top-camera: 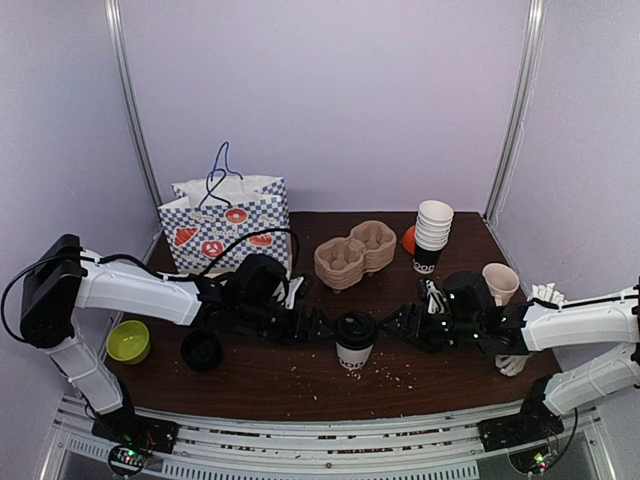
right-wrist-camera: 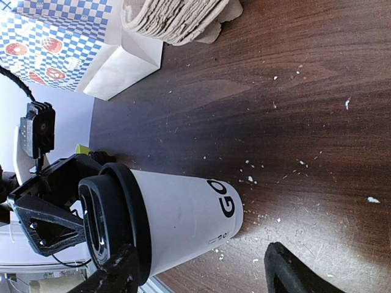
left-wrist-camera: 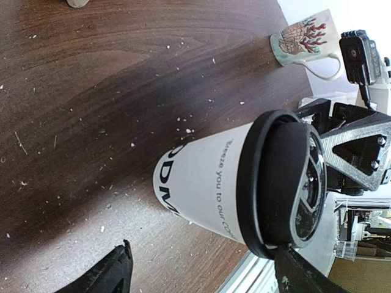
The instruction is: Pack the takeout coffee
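The takeout coffee (top-camera: 354, 340) stands upright near the table's front middle: a white paper cup with black lettering and a black lid. My left gripper (top-camera: 312, 326) is close on its left and my right gripper (top-camera: 404, 326) close on its right, both low over the table. In the left wrist view the cup (left-wrist-camera: 214, 186) lies just ahead of my open left gripper (left-wrist-camera: 204, 278), and one fingertip (left-wrist-camera: 299, 274) is next to the lid rim. In the right wrist view the cup (right-wrist-camera: 180, 217) sits ahead of my open right gripper (right-wrist-camera: 204, 274). Neither gripper holds anything.
A blue checked paper bag (top-camera: 225, 225) stands at the back left. Cardboard cup carriers (top-camera: 355, 252) lie behind the cup, with a stack of lidless cups (top-camera: 431, 235) beside them. A cream mug (top-camera: 500, 282) is at the right, a green bowl (top-camera: 128, 341) at the left and a black round object (top-camera: 202, 350) near it.
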Tool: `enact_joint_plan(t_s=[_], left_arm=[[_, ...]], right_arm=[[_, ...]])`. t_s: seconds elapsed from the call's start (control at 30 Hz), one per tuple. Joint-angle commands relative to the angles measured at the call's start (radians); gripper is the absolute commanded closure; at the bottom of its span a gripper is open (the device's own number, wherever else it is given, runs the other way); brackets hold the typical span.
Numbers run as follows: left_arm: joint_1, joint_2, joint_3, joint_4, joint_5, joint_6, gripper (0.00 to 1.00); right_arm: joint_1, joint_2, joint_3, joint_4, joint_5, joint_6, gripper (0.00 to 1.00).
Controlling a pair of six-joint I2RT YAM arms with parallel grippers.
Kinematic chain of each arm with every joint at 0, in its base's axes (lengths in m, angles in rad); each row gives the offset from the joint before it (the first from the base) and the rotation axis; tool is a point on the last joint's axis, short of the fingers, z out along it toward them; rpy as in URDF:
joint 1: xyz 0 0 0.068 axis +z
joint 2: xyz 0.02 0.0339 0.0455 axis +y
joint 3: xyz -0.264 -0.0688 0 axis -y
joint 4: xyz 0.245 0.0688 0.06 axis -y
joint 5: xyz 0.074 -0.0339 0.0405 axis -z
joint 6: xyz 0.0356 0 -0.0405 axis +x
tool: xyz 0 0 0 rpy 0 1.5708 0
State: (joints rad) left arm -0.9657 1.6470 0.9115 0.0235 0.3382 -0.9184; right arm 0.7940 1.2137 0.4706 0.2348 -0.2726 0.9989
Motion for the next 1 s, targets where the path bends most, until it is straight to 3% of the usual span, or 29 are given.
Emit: enact_joint_plan(t_s=[0.0,0.97], left_arm=[[0.004,0.028,0.028,0.007,-0.009,0.004,0.18],[0.003,0.126,-0.037,0.013,0.021,-0.011,0.28]], right_arm=[[-0.006,-0.015,-0.005,0.010,0.020,0.006,0.27],[-0.006,0.075,-0.055,-0.001,-0.036,-0.007,0.36]])
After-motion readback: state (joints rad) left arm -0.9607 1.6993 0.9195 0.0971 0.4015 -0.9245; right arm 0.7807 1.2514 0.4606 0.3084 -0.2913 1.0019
